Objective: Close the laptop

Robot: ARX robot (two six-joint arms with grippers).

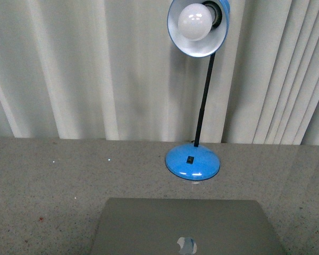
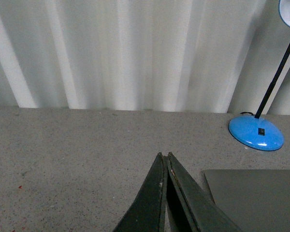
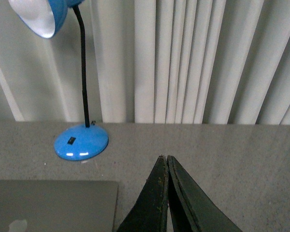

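The silver-grey laptop (image 1: 183, 226) lies at the front middle of the speckled table, lid down and flat, with its shiny apple logo (image 1: 186, 245) facing up. In the left wrist view a corner of the laptop (image 2: 258, 195) shows beside my left gripper (image 2: 164, 155), which is shut with nothing between its fingers. The right wrist view has the laptop (image 3: 53, 203) on the other side of my right gripper (image 3: 164, 157), also shut and empty. Both grippers hover above bare table, apart from the lid. Neither arm appears in the front view.
A blue desk lamp stands behind the laptop, its round base (image 1: 193, 161) on the table and its shade with a white bulb (image 1: 196, 24) above. White curtains (image 1: 85, 69) hang along the table's far edge.
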